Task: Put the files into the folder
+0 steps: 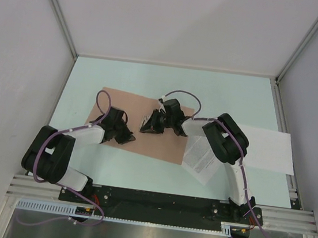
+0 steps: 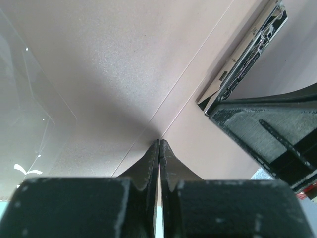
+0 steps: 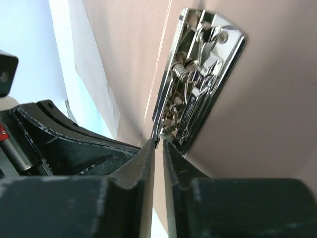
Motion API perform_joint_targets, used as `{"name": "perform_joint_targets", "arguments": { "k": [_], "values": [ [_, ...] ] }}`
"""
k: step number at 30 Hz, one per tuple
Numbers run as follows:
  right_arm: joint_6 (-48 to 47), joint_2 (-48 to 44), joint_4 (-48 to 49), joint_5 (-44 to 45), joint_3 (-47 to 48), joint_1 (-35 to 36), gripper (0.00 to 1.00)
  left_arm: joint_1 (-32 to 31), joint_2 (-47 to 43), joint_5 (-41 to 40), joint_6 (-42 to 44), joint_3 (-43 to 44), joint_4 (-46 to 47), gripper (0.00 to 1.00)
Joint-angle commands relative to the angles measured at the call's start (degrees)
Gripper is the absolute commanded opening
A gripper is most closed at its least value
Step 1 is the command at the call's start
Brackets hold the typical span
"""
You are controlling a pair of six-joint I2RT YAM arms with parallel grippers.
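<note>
The salmon folder (image 1: 144,143) lies flat on the table's middle left, with a metal clip (image 3: 198,74) along its spine. My left gripper (image 1: 125,136) is shut, its tips (image 2: 160,141) resting on the folder's crease. My right gripper (image 1: 150,127) is closed to a narrow slit, its tips (image 3: 159,140) pinching the clip's lower end. The printed file (image 1: 202,162) lies to the right of the folder, partly under my right arm. The plain white file (image 1: 268,150) lies at the far right. Both files are outside the folder.
The metal clip also shows in the left wrist view (image 2: 247,54), with my right gripper's body (image 2: 277,134) beside it. A clear plastic sheet (image 2: 29,99) lies over the folder's left part. Grey walls enclose the pale green table (image 1: 169,82).
</note>
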Motion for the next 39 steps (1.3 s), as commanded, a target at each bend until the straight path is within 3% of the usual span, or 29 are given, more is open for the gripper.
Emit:
{"name": "perform_joint_targets", "arguments": {
  "k": [1,4,6,7,12,20,22,23,29,33,39],
  "values": [
    [1.4,1.3,3.8,-0.9,-0.1,-0.4,0.03,-0.7,0.1,-2.5,0.5,-2.1,-6.6,0.05],
    [1.3,1.8,4.0,-1.2,-0.1,-0.3,0.0,-0.9,-0.6,-3.1,1.3,-1.9,-6.6,0.05],
    [1.7,2.3,5.2,-2.1,-0.1,-0.5,0.07,-0.9,-1.5,-3.8,1.7,-1.7,-7.2,0.05],
    [1.9,2.3,5.3,-2.1,-0.1,-0.5,0.18,-0.9,-1.7,-3.9,1.7,-1.6,-7.5,0.05],
    [3.4,3.1,7.6,-3.0,-0.1,-0.4,0.2,-1.0,-2.2,-3.9,1.7,-1.6,-7.6,0.05],
    [4.3,4.2,9.2,-4.1,-0.1,-0.2,0.18,-1.3,-2.3,-3.2,2.0,-1.6,-7.0,0.05],
    [4.2,4.3,9.1,-4.2,-0.1,-0.1,0.02,-1.3,-2.6,-2.6,2.3,-1.4,-6.9,0.06],
    [4.1,4.2,8.7,-4.3,-0.1,0.1,0.0,-1.3,-2.8,-2.3,2.6,-1.2,-6.6,0.07],
    [1.7,2.5,5.6,-3.6,-0.1,0.2,0.0,-1.4,-1.3,-0.6,2.5,2.3,-4.6,0.18],
    [1.2,2.1,4.2,-3.9,-0.1,0.4,0.0,-1.4,4.9,-2.5,1.8,5.3,-9.6,0.03],
    [-3.3,1.8,-3.0,-1.7,-0.1,1.0,0.0,-1.3,6.3,-5.6,-0.7,3.1,-10.7,0.03]
  ]
}}
